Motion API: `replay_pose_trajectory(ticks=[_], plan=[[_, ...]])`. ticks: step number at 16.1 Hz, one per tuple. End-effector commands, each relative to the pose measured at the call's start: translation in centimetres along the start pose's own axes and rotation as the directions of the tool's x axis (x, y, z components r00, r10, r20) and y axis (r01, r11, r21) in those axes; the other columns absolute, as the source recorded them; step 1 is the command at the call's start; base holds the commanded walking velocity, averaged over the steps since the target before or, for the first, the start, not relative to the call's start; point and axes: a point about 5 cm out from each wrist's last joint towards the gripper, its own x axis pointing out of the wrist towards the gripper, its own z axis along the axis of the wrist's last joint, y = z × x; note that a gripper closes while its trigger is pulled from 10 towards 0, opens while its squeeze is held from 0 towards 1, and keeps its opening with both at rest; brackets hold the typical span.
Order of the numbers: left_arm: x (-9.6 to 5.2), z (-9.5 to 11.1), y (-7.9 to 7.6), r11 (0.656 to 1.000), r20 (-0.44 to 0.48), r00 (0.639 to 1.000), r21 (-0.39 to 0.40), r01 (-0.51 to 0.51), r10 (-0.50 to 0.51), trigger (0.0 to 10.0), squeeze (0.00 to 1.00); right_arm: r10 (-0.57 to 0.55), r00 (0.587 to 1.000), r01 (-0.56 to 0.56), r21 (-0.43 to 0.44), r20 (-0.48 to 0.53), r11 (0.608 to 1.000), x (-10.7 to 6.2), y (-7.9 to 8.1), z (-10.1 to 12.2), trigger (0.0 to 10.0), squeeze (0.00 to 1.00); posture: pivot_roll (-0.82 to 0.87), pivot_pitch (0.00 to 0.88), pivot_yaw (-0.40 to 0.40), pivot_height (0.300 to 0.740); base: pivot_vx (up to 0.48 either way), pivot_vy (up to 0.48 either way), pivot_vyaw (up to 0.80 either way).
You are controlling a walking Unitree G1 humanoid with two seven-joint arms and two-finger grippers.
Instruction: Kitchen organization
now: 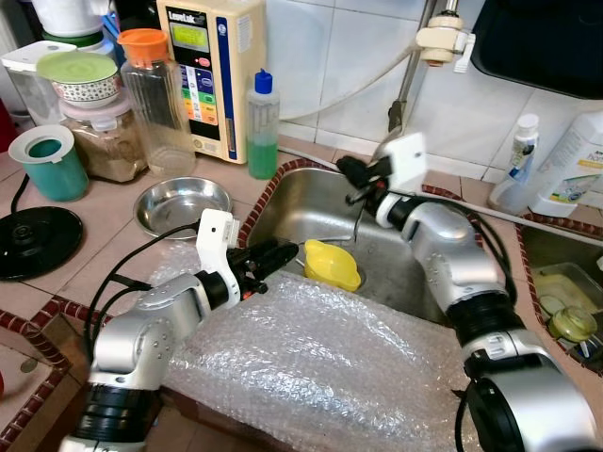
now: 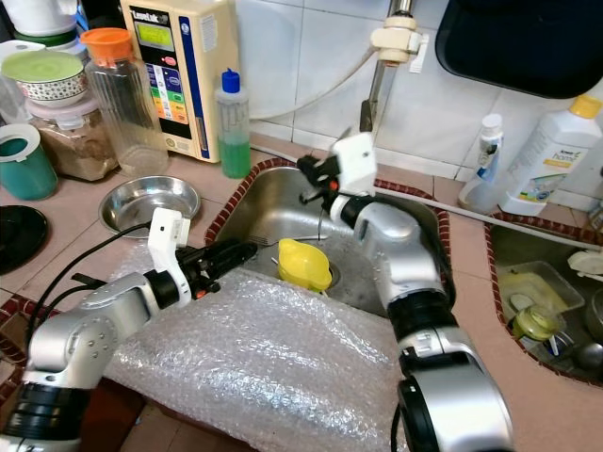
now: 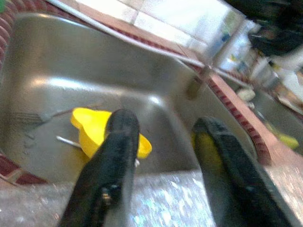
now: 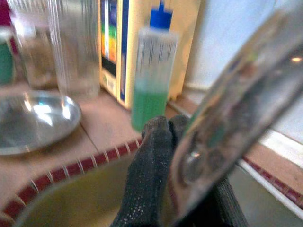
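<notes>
Sink (image 1: pixel 311 202): steel basin set in the tiled tabletop (image 1: pixel 104 240), red-tile rim.

Yellow cup (image 1: pixel 332 265): lies on the basin floor, near the front wall, with a fork (image 3: pixel 33 116) beside it.

Left gripper (image 1: pixel 283 252): jaws parted and empty, poised over the front rim just short of the yellow cup, above bubble wrap (image 1: pixel 311 358).

Right gripper (image 1: pixel 353 177): jaws closed on a metal utensil (image 4: pixel 227 113), raised over the basin's back edge.

Beyond the left rim: steel bowl (image 1: pixel 182 205), green soap bottle (image 1: pixel 262 127).
</notes>
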Motion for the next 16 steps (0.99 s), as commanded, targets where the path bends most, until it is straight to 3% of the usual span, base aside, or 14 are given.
replay_pose_trajectory(ticks=[1,4,7,8,9,10,11,16], plan=[[-0.2,-0.3,-1.1,0.997,-0.053,0.996,0.019,0.076,-0.075,10.0,1.00,-0.003,1.000,0.001,-0.072,-0.031,0.997,0.2,-0.4,-0.3,0.0,0.00,0.15,0.000,-0.058,0.740,0.000,0.000,0.00],[-0.7,-0.8,-1.6,0.993,-0.098,0.988,0.015,0.119,-0.117,10.0,1.00,-0.007,0.995,-0.005,-0.119,-0.102,0.993,0.1,-0.2,-1.9,0.0,0.00,0.16,0.000,-0.059,0.740,0.000,0.000,0.00],[-1.0,-0.7,-1.6,0.991,-0.125,0.984,0.028,0.127,-0.123,10.0,1.00,0.009,0.971,-0.054,-0.184,-0.239,0.981,-0.5,0.3,-4.7,0.0,0.00,0.18,0.000,-0.056,0.740,0.000,0.000,0.00],[-1.1,-0.8,-1.6,0.992,-0.134,0.984,0.033,0.122,-0.117,10.0,1.00,0.020,0.958,-0.083,-0.212,-0.284,0.974,-0.8,0.4,-5.5,1.3,0.00,0.18,0.000,-0.057,0.740,0.000,0.000,0.00],[-1.2,-0.7,-1.6,0.992,-0.139,0.983,0.035,0.123,-0.117,10.0,1.00,0.019,0.947,-0.089,-0.203,-0.322,0.975,-0.9,0.5,-6.2,6.0,0.00,0.19,0.000,-0.059,0.740,0.000,0.000,0.00],[-1.4,-0.6,-1.6,0.992,-0.142,0.983,0.036,0.122,-0.116,10.0,1.00,0.012,0.934,-0.097,-0.222,-0.356,0.970,-1.2,0.6,-6.8,10.0,0.84,0.19,0.000,-0.059,0.740,0.000,0.000,0.00],[-1.4,-0.7,-1.6,0.992,-0.150,0.983,0.038,0.117,-0.111,10.0,1.00,0.017,0.921,-0.108,-0.213,-0.390,0.971,-1.4,0.7,-7.4,10.0,1.00,0.19,0.000,-0.059,0.740,0.000,0.000,0.00],[-1.6,-0.8,-1.5,0.991,-0.176,0.978,0.056,0.120,-0.109,10.0,1.00,0.035,0.916,-0.121,-0.193,-0.399,0.974,-1.4,1.0,-7.7,10.0,1.00,0.19,0.000,-0.055,0.740,0.000,0.000,0.00]])
